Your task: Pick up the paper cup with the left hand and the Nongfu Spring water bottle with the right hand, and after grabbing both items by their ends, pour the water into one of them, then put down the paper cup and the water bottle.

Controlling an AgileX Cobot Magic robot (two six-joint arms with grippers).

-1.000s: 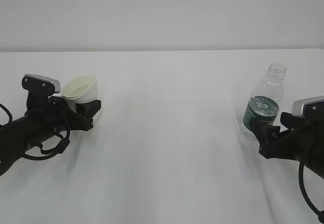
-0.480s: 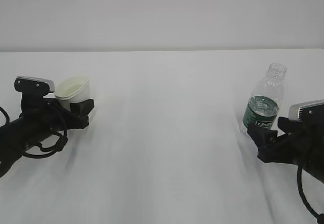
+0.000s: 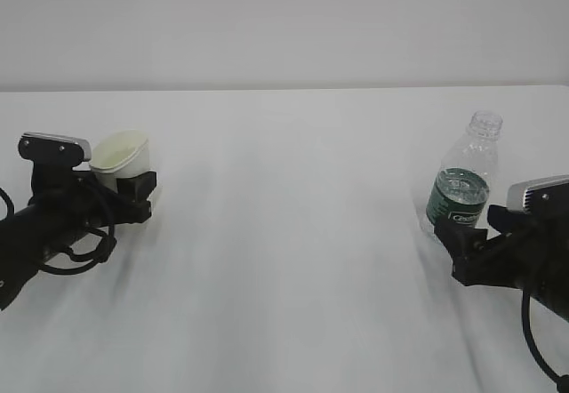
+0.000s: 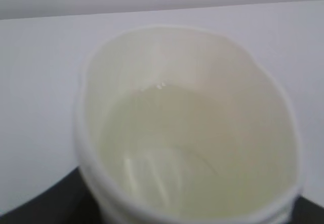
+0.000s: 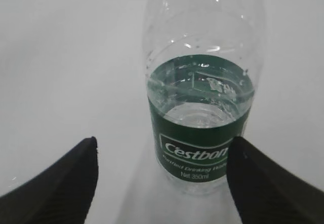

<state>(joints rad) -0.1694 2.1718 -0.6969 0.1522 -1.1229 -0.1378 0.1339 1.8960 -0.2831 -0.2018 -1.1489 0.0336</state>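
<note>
My left gripper [image 3: 133, 188] slid the paper cup [image 3: 119, 156] further toward the table's [image 3: 293, 233] left edge, clamped round it; right gripper [image 3: 462, 242] wide apart in front of the Cestbon bottle [image 3: 462, 184] near the right edge.

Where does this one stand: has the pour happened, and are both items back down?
Done, apparently: the small white paper cup shows what looks like liquid inside, and the clear ribbed plastic bottle with a green label stands upright on the white table, with the right gripper open in front of it. In hand: the left gripper clamps the tilted cup. Left: set the cup down and release it.
</note>
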